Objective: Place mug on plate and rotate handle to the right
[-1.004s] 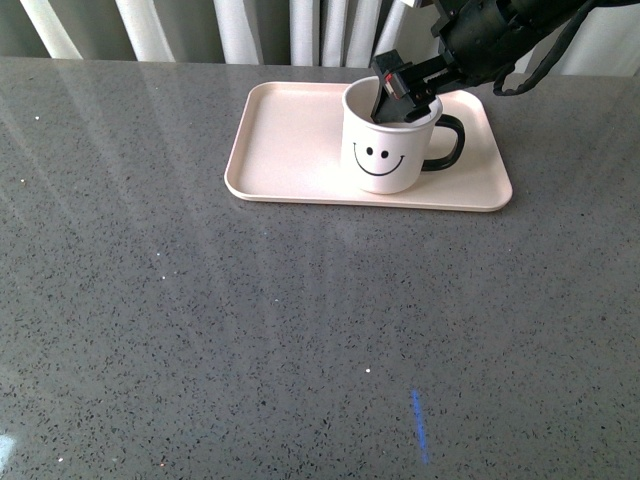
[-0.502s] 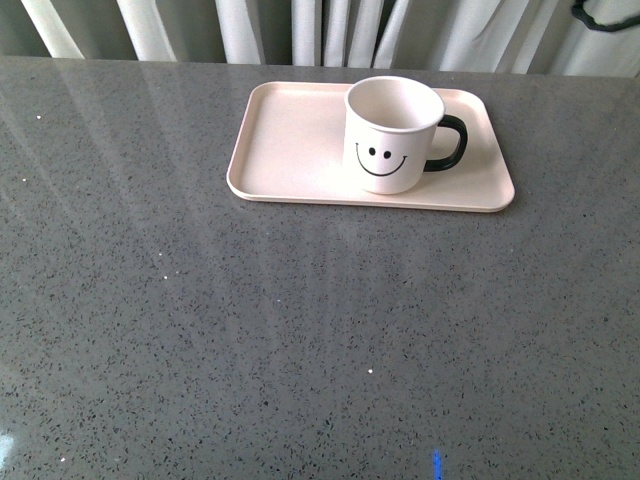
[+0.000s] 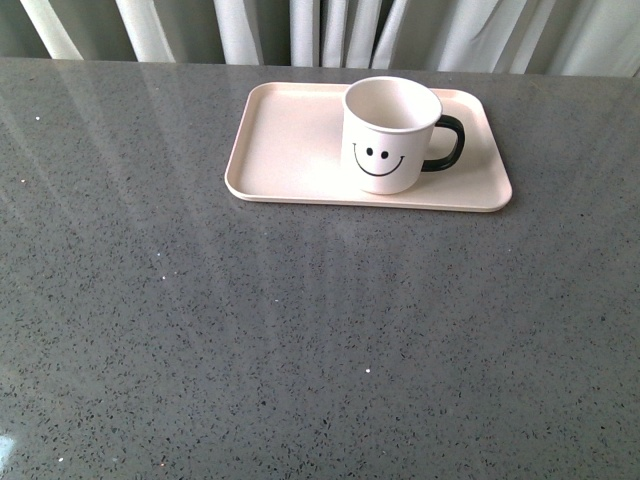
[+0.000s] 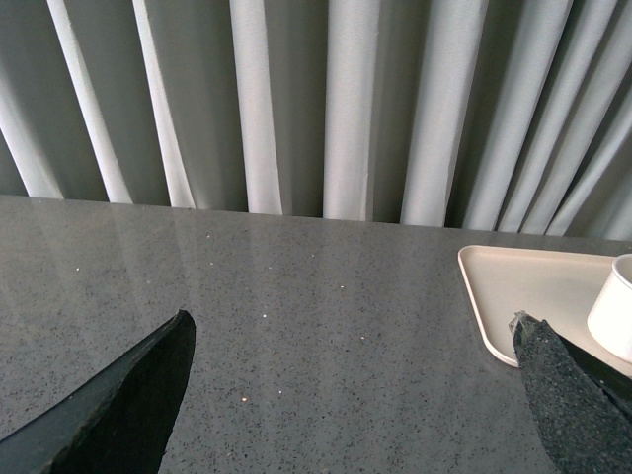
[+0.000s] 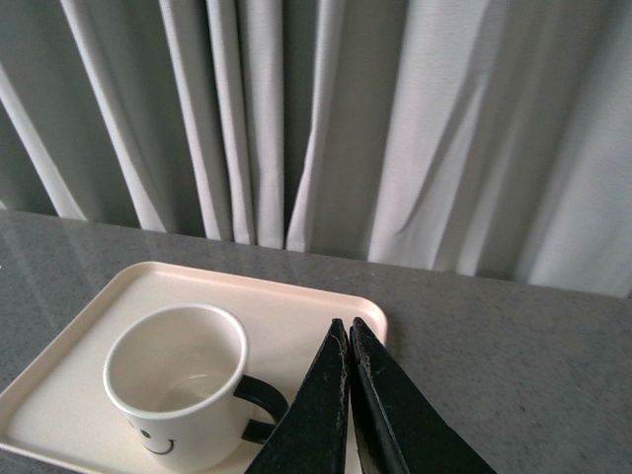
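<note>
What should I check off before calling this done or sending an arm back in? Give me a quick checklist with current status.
1. Mug stands upright on the plate: ok.
2. Handle points to the right in the front view: ok.
3. Mug sits fully inside the plate's rim: ok, near the front edge but not over it.
4. Right gripper is clear of the mug: ok, jaws shut on nothing, above and apart from it.
5. Left gripper is clear: ok, open over bare table, beside the plate.
6. Mug is empty: ok, the right wrist view shows a bare inside.
</note>
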{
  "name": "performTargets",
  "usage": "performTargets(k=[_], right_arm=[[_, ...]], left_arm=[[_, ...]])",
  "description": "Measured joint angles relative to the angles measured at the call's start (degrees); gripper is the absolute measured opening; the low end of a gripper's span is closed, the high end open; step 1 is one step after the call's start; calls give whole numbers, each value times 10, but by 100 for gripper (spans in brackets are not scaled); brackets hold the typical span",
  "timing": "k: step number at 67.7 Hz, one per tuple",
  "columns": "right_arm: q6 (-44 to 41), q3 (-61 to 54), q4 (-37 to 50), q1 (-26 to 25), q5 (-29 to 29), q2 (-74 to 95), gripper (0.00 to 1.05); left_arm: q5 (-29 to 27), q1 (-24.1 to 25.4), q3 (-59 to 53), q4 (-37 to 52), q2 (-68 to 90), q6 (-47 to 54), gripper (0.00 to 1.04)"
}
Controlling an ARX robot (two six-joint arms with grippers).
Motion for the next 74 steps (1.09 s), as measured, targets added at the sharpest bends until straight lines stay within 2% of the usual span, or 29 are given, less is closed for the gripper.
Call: performTargets(k=[13,19,30,62,74], right_arm=[[0,-76,-2,-3,-2,-77,2],[0,-111,28,-3,-2,-88,2],[0,-153,5,-3,-1,-143,2],[0,-217,-146,-3,-2,-359,2],[0,-224,-228,-3,-2,-455,2]], left_arm=[[0,0,0,0,0,0,95],[0,0,0,0,0,0,95],[0,0,0,0,0,0,95],[0,0,0,0,0,0,95],[0,0,0,0,0,0,95]])
